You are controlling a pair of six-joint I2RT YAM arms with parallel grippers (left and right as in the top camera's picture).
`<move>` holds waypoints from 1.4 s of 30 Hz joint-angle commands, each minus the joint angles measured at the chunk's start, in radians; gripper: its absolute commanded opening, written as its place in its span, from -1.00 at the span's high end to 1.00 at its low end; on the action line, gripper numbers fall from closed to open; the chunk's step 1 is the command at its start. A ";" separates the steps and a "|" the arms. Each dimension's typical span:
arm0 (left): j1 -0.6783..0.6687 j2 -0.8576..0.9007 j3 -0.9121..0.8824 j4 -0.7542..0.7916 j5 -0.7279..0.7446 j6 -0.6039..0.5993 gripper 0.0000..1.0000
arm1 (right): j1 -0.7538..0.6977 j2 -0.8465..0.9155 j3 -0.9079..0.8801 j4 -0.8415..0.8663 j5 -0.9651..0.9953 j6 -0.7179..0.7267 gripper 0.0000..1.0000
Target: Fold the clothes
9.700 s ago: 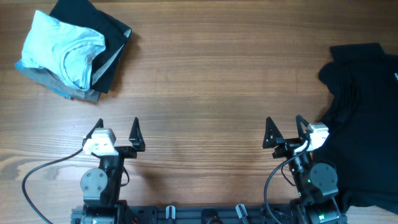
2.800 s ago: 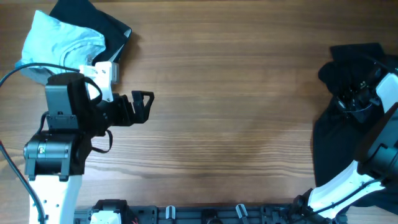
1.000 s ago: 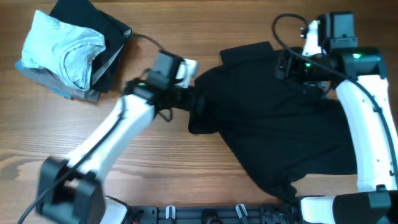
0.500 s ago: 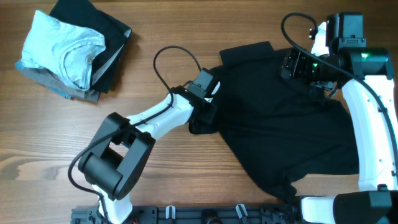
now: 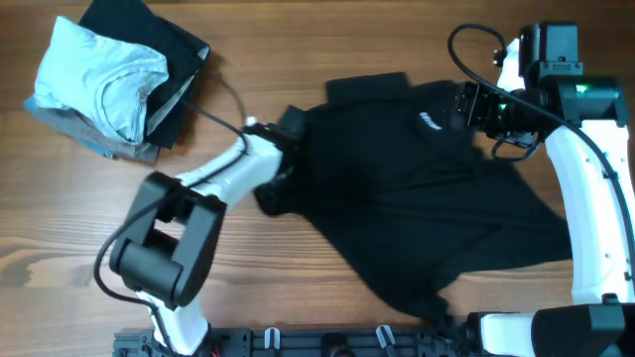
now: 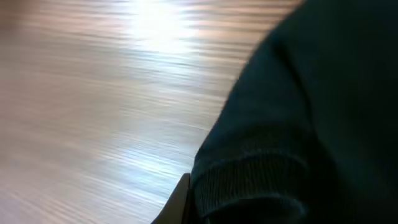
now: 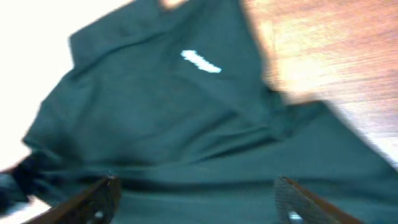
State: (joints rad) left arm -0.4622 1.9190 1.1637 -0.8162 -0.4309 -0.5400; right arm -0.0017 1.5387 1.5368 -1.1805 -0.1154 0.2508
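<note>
The clothes [image 5: 417, 198], a large black T-shirt, lie rumpled across the middle and right of the wooden table [image 5: 298, 278]. A small white label [image 5: 430, 121] shows near the collar. My left gripper [image 5: 289, 129] is at the shirt's left edge, shut on a ribbed hem [image 6: 249, 180]. Only one of its fingertips [image 6: 179, 202] shows beside the cloth. My right gripper [image 5: 466, 104] hovers over the collar area. In the right wrist view it [image 7: 199, 196] stands wide open above the black cloth [image 7: 155, 118], with the label [image 7: 200, 62] ahead of it.
At the back left corner a folded light blue shirt [image 5: 104, 74] lies on a grey garment [image 5: 84, 134] and a dark one [image 5: 164, 40]. My left arm [image 5: 213, 178] stretches across the table from the front edge. The right arm [image 5: 590, 198] runs along the right side.
My left gripper has shut on the shirt's left edge and drawn it to the left. The shirt has shifted left and its white label now shows. The right gripper has moved back and risen a little.
</note>
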 commanded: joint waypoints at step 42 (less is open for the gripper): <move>0.151 0.127 0.007 0.689 0.556 0.426 0.92 | -0.003 0.183 -0.121 -0.123 -0.034 -0.015 -0.27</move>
State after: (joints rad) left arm -0.3519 2.0281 1.1717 -0.1249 0.1783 -0.1116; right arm -0.0017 1.7462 1.4292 -1.2942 -0.1345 0.2554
